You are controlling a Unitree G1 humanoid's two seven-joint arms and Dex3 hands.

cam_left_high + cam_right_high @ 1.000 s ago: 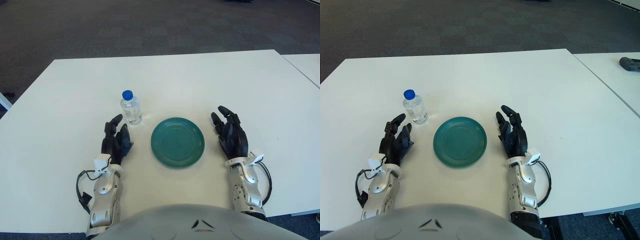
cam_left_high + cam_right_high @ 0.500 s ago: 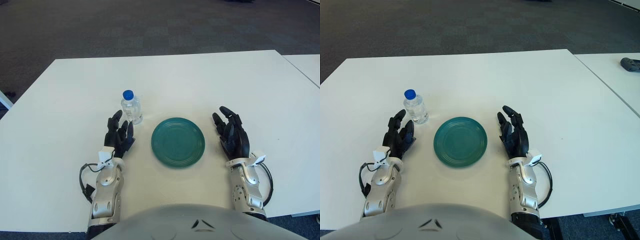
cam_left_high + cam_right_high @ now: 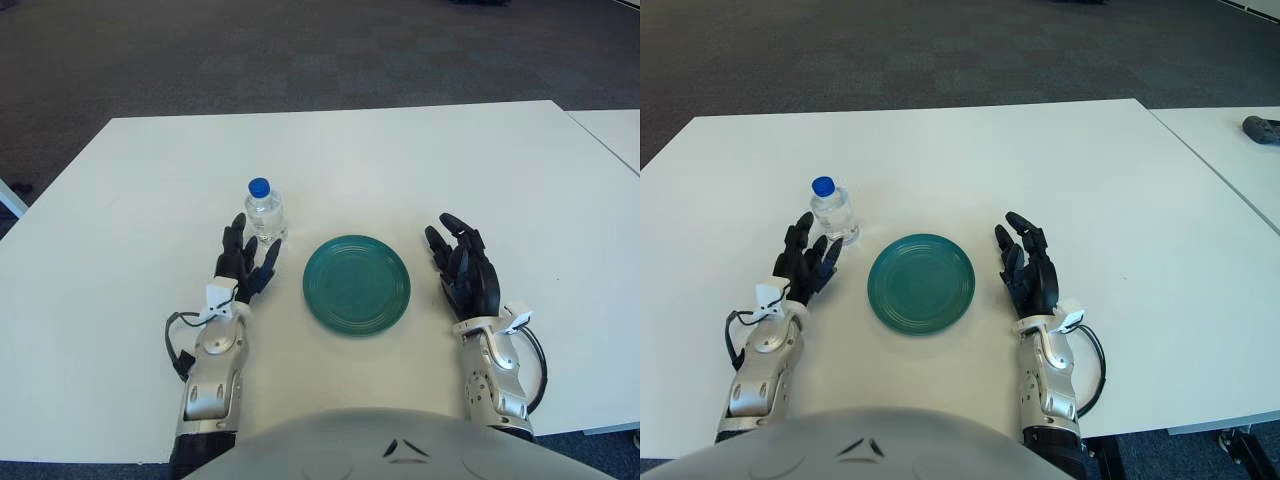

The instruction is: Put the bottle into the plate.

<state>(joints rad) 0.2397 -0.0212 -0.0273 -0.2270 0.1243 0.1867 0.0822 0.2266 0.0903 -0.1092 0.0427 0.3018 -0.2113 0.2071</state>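
Left eye view has the bottle (image 3: 263, 211) upright just left of the plate (image 3: 356, 284), with the left hand (image 3: 243, 268) spread empty just short of it, needing to reach further forward before closing around it.

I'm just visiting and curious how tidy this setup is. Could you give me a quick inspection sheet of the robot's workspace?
Surface: white table, bare apart from the job's things.
Job's things: bottle upright with blue cap, left of the green plate; plate holds nothing.
Clutter: nothing seen.
Robot hands: left robot hand open, fingers just short of the bottle; right robot hand open, resting right of the plate.
Cables: black cable loops at both wrists.
Surroundings: dark carpet; a second table at right with a dark object.
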